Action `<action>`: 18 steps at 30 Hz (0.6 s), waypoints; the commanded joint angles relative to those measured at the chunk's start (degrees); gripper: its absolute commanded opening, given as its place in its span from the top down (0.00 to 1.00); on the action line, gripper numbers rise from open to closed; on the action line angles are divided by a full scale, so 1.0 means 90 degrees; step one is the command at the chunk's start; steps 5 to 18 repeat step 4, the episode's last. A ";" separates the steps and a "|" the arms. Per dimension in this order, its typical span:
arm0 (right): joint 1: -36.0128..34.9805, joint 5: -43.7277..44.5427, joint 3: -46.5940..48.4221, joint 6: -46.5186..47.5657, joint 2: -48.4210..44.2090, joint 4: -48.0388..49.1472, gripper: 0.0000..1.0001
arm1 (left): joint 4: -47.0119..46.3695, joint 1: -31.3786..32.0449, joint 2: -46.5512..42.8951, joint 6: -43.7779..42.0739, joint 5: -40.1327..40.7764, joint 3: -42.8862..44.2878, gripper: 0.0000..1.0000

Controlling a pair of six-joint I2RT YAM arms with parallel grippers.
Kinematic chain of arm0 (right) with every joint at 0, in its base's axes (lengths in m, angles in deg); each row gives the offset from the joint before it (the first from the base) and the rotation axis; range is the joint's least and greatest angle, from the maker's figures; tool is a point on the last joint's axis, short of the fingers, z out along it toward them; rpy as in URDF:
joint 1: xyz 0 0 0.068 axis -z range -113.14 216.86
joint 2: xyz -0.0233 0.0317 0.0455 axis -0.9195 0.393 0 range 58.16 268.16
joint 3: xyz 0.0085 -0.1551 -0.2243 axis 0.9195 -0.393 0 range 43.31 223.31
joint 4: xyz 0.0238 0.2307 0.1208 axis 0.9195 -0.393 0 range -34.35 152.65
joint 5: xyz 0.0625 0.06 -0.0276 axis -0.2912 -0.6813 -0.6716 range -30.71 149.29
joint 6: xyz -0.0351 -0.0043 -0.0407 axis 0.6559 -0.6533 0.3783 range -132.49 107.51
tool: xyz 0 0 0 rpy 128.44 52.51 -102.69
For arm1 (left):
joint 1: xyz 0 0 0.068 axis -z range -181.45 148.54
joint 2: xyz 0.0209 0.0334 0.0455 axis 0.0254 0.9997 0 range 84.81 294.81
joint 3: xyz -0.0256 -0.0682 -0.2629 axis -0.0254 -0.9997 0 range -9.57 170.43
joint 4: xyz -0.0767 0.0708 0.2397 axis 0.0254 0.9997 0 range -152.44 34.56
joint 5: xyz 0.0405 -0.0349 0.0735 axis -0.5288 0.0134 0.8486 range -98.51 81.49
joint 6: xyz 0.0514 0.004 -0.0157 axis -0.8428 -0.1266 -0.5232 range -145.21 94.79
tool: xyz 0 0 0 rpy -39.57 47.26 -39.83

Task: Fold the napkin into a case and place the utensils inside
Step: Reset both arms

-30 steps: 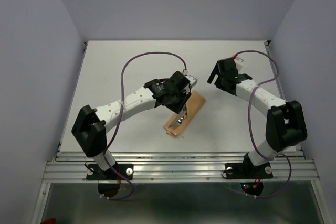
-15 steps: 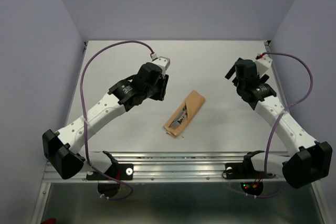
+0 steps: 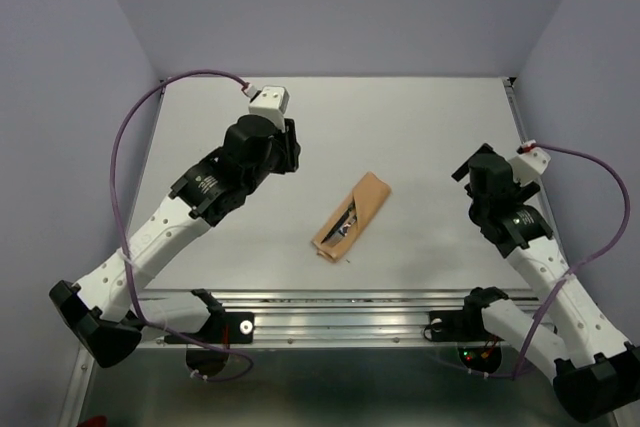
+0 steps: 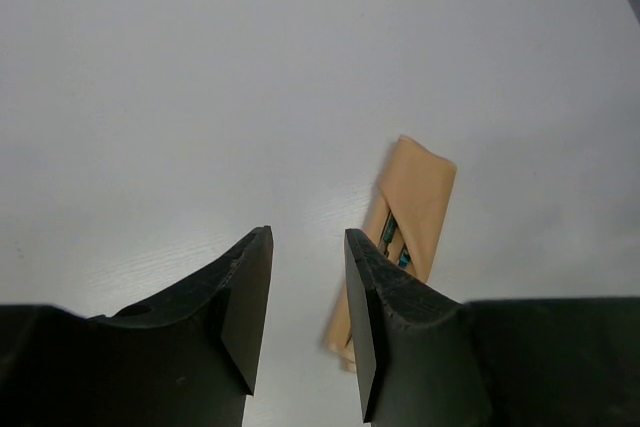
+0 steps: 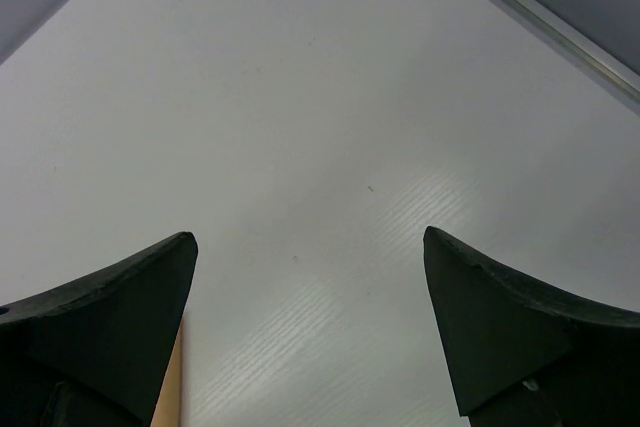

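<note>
Utensils [image 4: 391, 235] mostly hidden inside case [image 4: 422, 187]; count unclear

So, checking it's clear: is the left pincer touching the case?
Apart. The top external view shows the left pincer up and left of the case, with bare table between them.

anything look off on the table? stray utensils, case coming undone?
Nothing stands out. The case lies diagonally on the table, folds intact, with the utensils tucked in its opening. Both sets of jaws are open, empty and clear of it.
</note>
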 commanded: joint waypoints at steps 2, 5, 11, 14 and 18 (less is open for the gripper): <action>-0.0012 0.0494 -0.0169 -0.0214 -0.0205 0.0109 0.00 | -0.0579 -0.0079 -0.0353 0.0135 0.0398 -0.0136 0.54; -0.0012 0.0533 -0.0169 -0.0204 -0.0166 0.0100 0.00 | -0.0589 -0.0098 -0.0363 0.0184 0.0486 -0.0117 0.54; -0.0012 0.0533 -0.0169 -0.0204 -0.0166 0.0100 0.00 | -0.0589 -0.0098 -0.0363 0.0184 0.0486 -0.0117 0.54; -0.0012 0.0533 -0.0169 -0.0204 -0.0166 0.0100 0.00 | -0.0589 -0.0098 -0.0363 0.0184 0.0486 -0.0117 0.54; -0.0012 0.0533 -0.0169 -0.0204 -0.0166 0.0100 0.00 | -0.0589 -0.0098 -0.0363 0.0184 0.0486 -0.0117 0.54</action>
